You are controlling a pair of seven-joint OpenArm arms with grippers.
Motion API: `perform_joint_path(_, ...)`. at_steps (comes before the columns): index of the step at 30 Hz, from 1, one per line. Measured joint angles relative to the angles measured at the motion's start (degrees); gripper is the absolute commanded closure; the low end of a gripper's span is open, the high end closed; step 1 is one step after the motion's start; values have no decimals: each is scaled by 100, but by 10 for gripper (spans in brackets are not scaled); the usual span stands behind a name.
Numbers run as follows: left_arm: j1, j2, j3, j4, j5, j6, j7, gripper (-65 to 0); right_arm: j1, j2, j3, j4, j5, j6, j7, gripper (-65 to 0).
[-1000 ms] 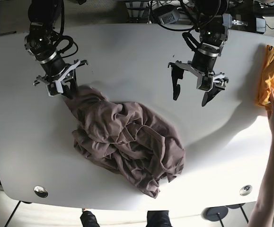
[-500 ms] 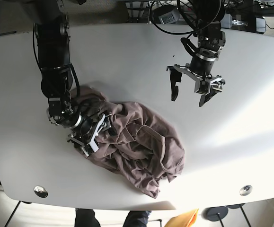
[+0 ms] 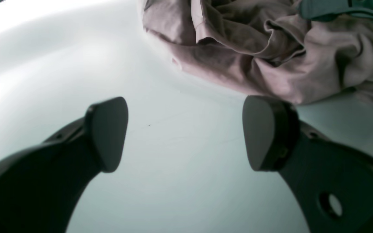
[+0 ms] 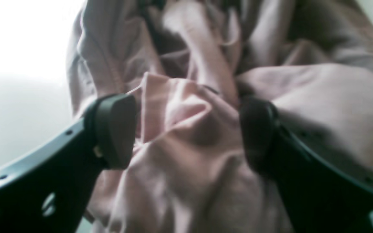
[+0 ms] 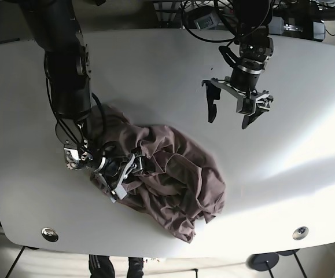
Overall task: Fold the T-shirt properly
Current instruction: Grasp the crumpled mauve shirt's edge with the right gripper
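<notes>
While the T-shirt (image 5: 161,179) lies crumpled at the table's (image 5: 155,63) centre, toward six o'clock, the right gripper (image 5: 121,174) sits on its nine o'clock edge, jaws spread wide around a ridge of cloth, not clamped. Recommend closing on one hem layer only. Farther off, at two o'clock, the left gripper (image 5: 228,112) hangs wide open, holding nothing. No legible markings.

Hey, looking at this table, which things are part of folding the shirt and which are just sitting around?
Part of the job:
- T-shirt, crumpled in a heap on the table
- right gripper, open, down in the fabric
- left gripper, open, above bare table beside the shirt

Just lying about:
- two round metal fittings in the table's near corners
- cables and gear behind the far edge
</notes>
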Motion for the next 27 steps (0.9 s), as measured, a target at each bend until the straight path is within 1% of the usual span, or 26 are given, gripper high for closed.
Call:
perform_joint_path(2,4,4,2,0,0,0,0,-518,-129,90,-7,2,87,4,-2,-472)
perform_joint_path(6,4,4,0,0,0,0,0,-518,-328,68,-13,2,83,2,-13,-471)
perform_joint_path(7,4,4,0,0,0,0,0,-518,-354,63,-13,4,83,-4,-11,-455)
perform_joint_path(9,7,4,0,-2,0,0,0,-518,-444,61,-17,122,79,-20,4,-333)
perform_joint_path(10,13,2,2,0,0,0,-2,-518,-507,59,-17,234,76,-20,4,-262)
perform_joint_path(11,20,2,0,-2,0,0,2,-518,-619,57,-17,476,76,-22,-17,-163)
perform_joint_path(13,17,0,0,-2,0,0,0,-518,-763,59,-33,824,74,-37,-37,-60)
perform_joint_path(14,17,0,0,-2,0,0,0,-518,-826,57,-35,973,76,-44,-33,-29)
perform_joint_path(15,17,0,0,-2,0,0,0,-518,-887,52,-42,1108,81,-138,-33,-17)
perform_joint_path(18,31,-2,0,-2,0,0,2,-518,-1178,59,-42,1563,81,-428,-35,-17)
perform_joint_path(20,31,-17,0,-2,0,0,0,-518,-1641,94,-37,2247,72,-507,-26,-17)
perform_joint_path(24,31,-20,0,-2,0,0,2,-518,-2796,92,-37,4085,39,-1069,-48,-17)
perform_joint_path(26,31,-20,0,-2,0,0,2,-518,-3165,92,-37,4616,42,-1156,-46,-17)
perform_joint_path(27,28,-20,0,-2,0,0,2,-518,-3329,92,-37,4780,50,-1156,-31,-17)
